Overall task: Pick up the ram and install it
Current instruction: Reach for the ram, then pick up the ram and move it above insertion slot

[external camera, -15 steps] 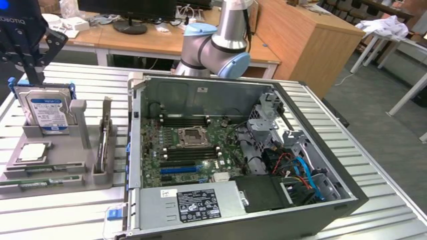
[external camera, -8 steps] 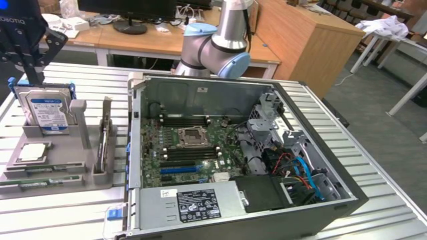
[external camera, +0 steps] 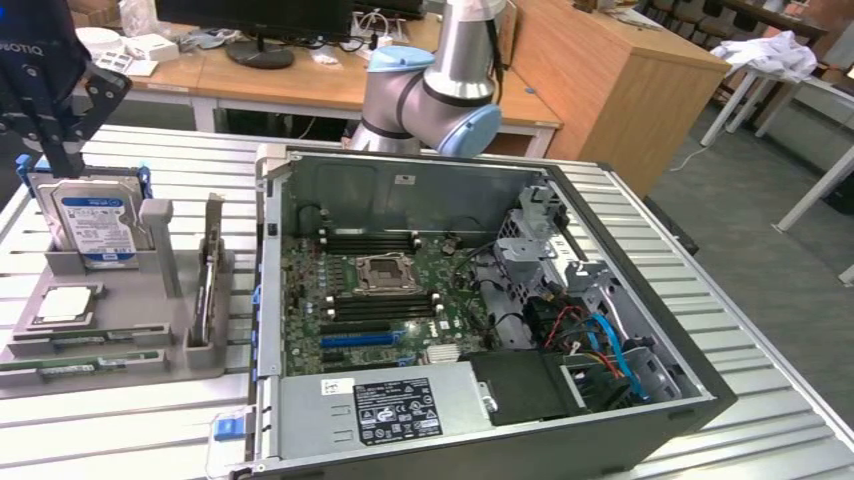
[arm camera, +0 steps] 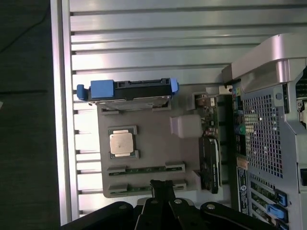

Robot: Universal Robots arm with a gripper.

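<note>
Two ram sticks, thin green boards, stand on their long edges in slots at the near edge of the grey holder tray (external camera: 134,330). One ram stick (external camera: 96,342) (arm camera: 146,169) sits just behind the other (external camera: 80,369) (arm camera: 139,187). My gripper (external camera: 60,160) (arm camera: 162,186) hangs high above the tray's hard-drive end, empty, with its black fingertips (arm camera: 165,188) pressed together. In the wrist view those tips cover the middle of the nearer stick. The open computer case (external camera: 641,290) lies beside the tray, and its motherboard (external camera: 387,300) shows black memory slots (external camera: 380,306) around the CPU socket.
On the tray, a silver blue-labelled hard drive (external camera: 88,222) (arm camera: 129,91) stands upright, a square CPU chip (external camera: 67,304) (arm camera: 121,143) lies flat and an expansion card (external camera: 208,275) (arm camera: 209,160) stands on edge. The arm's base (external camera: 434,95) rises behind the case. Ribbed metal table (external camera: 134,430) all around.
</note>
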